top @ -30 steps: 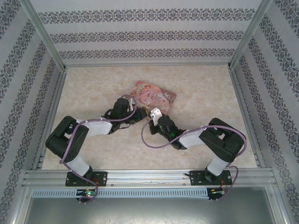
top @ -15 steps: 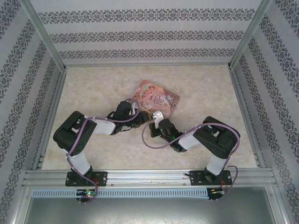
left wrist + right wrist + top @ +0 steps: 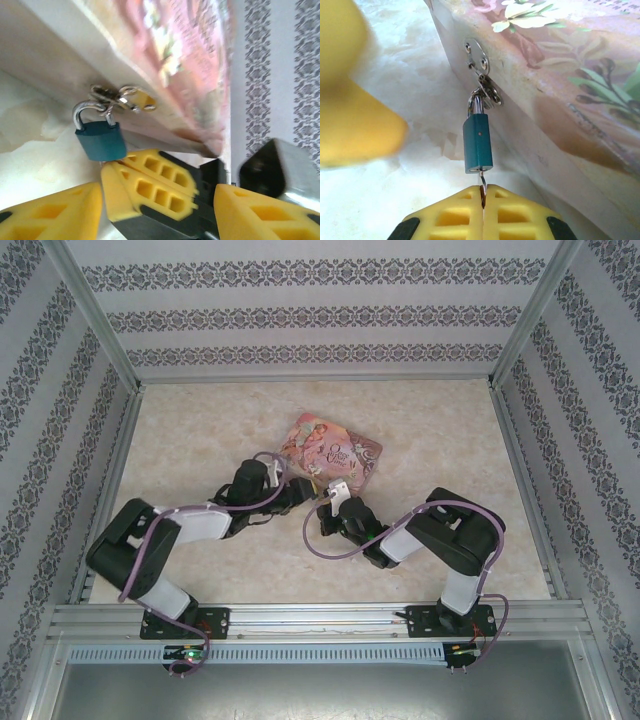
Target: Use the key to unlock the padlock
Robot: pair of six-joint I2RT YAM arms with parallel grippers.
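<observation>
One teal padlock (image 3: 478, 142) hangs on the hasp of the one pink tin (image 3: 560, 75). The right hand (image 3: 483, 197) is clenched on one key (image 3: 482, 187), which enters the padlock from below. The left hand (image 3: 300, 489) is released.

The padlock (image 3: 478, 142) has a teal-blue body and silver shackle; at 2 o'clock from it the tin (image 3: 560, 75) is pink with pale flowers and green leaves. The table (image 3: 430, 440) is marbled cream, the walls (image 3: 300, 315) white with dark ornamental stripes, the fingers (image 3: 455, 215) of the right hand (image 3: 482, 192) yellow.
</observation>
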